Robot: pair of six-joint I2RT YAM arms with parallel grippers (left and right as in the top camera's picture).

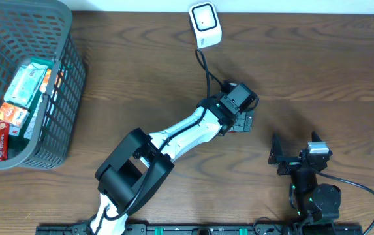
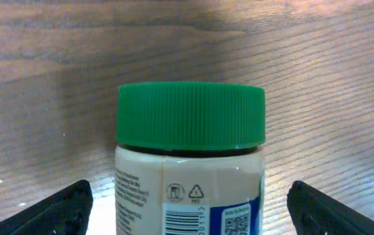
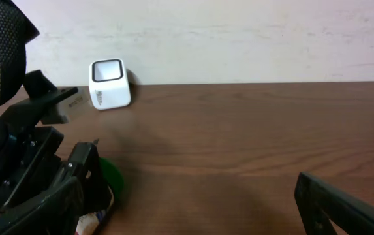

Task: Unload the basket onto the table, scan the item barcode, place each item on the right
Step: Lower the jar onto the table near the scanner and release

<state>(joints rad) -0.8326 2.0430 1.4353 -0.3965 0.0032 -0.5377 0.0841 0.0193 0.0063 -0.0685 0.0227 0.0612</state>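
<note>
1. Green-lidded plastic jar with a white barcode label lies on its side on the dark wooden table, apart from the white boxy scanner
2. Left gripper: fingers spread wide either side of the jar, not touching
3. Right gripper: wide, empty

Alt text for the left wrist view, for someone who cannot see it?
A jar with a green ribbed lid fills the centre, its label's barcode facing the camera. The left gripper has its jaws open on either side, clear of it, over a wooden table.

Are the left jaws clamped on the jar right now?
No, the left jaws stand wide open, with a visible gap on each side of the green-lidded jar.
</note>
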